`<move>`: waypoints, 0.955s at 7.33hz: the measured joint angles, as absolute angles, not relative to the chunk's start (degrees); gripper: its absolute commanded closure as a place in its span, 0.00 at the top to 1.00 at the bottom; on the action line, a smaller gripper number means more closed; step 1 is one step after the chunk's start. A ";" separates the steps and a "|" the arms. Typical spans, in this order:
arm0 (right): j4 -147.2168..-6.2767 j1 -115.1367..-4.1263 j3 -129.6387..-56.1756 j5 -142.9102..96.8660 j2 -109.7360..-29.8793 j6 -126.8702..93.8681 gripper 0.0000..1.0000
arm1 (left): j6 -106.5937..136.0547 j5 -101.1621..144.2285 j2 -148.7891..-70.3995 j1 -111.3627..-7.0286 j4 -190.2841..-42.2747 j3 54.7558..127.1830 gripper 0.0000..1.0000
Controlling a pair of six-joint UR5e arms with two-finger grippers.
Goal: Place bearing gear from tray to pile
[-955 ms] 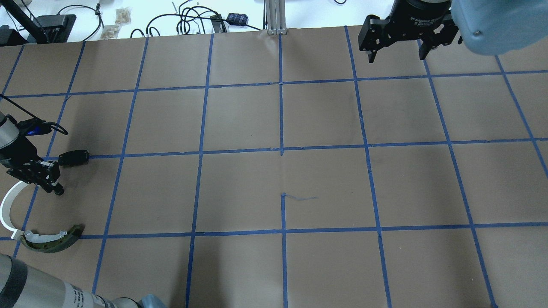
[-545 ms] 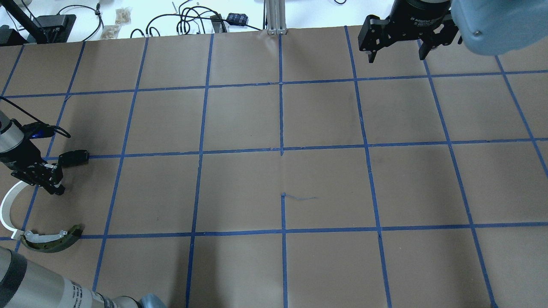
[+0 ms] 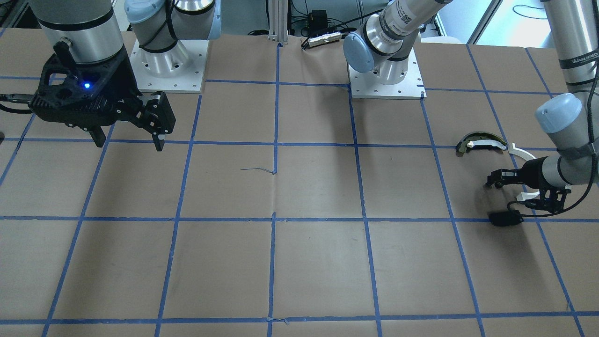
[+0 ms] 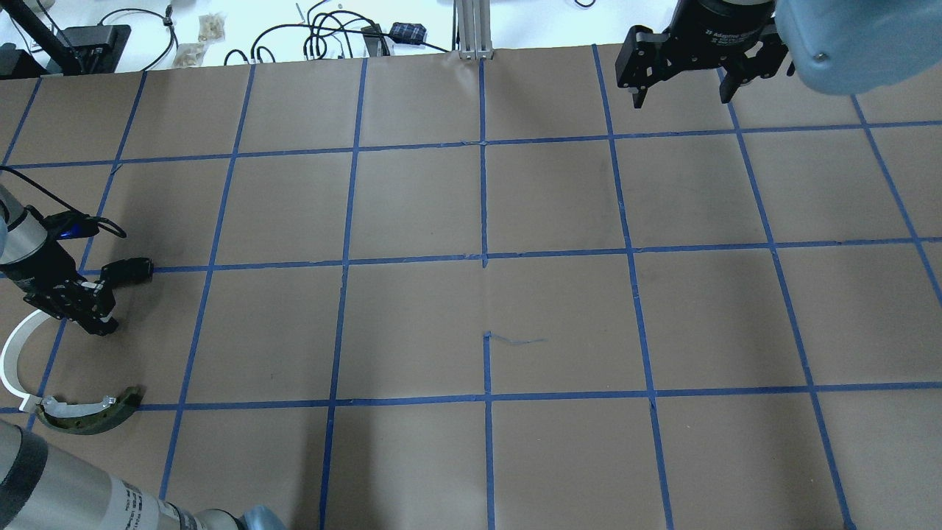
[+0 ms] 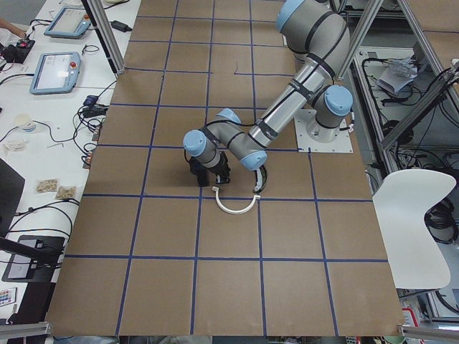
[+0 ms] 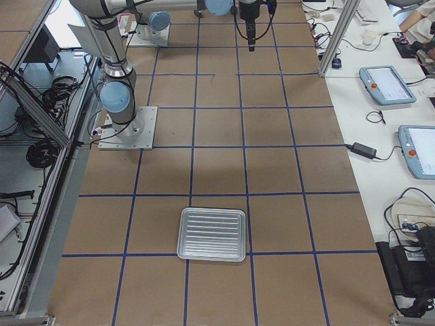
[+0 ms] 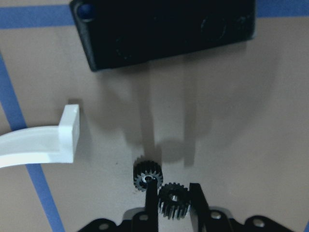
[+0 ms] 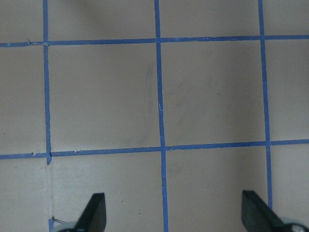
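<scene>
In the left wrist view my left gripper is opening around a small black bearing gear, low over the paper. A second black gear lies just past one fingertip. The pile surrounds it: a flat black plate ahead and a white half-ring arc to the side. In the overhead view my left gripper sits between the black plate, the white arc and a curved dark metallic piece. My right gripper is open and empty at the far right.
A ribbed silver tray lies at the table's right end and looks empty. Blue tape lines grid the brown paper. Cables and boxes lie beyond the far edge. The arm bases stand at the robot's side.
My left gripper has moved down slightly and opened a little beside the white arc. The right arm has not moved.
</scene>
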State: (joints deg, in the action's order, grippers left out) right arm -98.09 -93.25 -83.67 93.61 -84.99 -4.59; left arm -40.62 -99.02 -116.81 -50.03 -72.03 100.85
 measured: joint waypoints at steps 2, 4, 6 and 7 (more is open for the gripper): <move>-98.09 -93.25 -83.67 93.60 -84.99 -4.59 1.00 | -39.57 -99.07 -115.85 -51.10 -72.25 100.23 0.82; -98.10 -93.37 -83.97 93.60 -85.02 -4.63 1.00 | -34.54 -99.12 -112.66 -56.79 -76.01 97.11 0.85; -98.39 -93.42 -85.24 93.60 -85.50 -4.73 1.00 | -25.65 -97.89 -108.72 -63.81 -83.63 90.95 1.00; -98.93 -93.42 -85.80 93.59 -85.70 -4.77 1.00 | -22.63 -96.86 -106.11 -67.16 -86.47 88.41 1.00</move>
